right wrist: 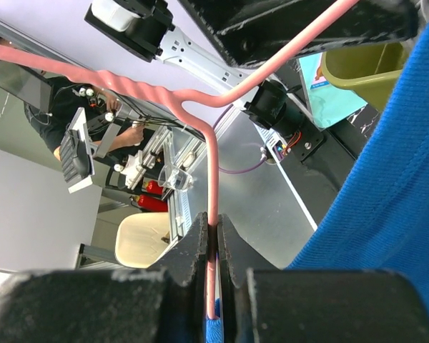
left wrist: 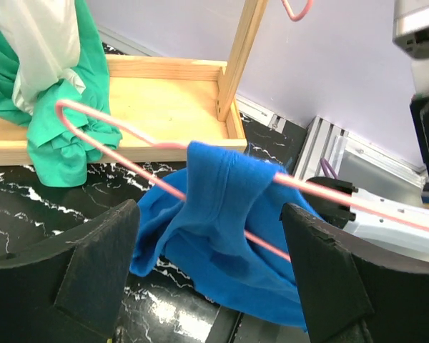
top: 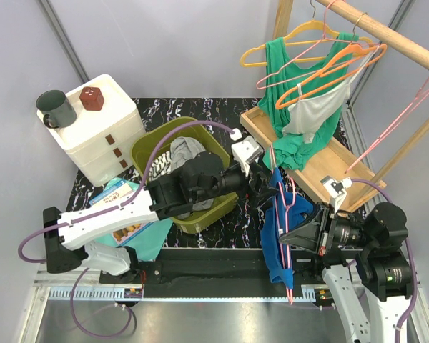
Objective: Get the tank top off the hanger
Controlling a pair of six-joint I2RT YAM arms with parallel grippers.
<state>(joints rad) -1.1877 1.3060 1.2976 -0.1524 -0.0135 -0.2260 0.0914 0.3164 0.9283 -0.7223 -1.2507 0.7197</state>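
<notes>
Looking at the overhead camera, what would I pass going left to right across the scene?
Green mug → brown block → olive bin → blue tank top → right arm

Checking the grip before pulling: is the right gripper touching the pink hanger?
Touching. The right wrist view shows the right gripper shut on the pink hanger, its wire pinched between the fingers with no gap.

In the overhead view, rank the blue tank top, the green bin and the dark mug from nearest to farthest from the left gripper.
1. The blue tank top, just ahead of the left gripper.
2. The green bin, beneath that arm.
3. The dark mug, far left on the white drawer unit.
</notes>
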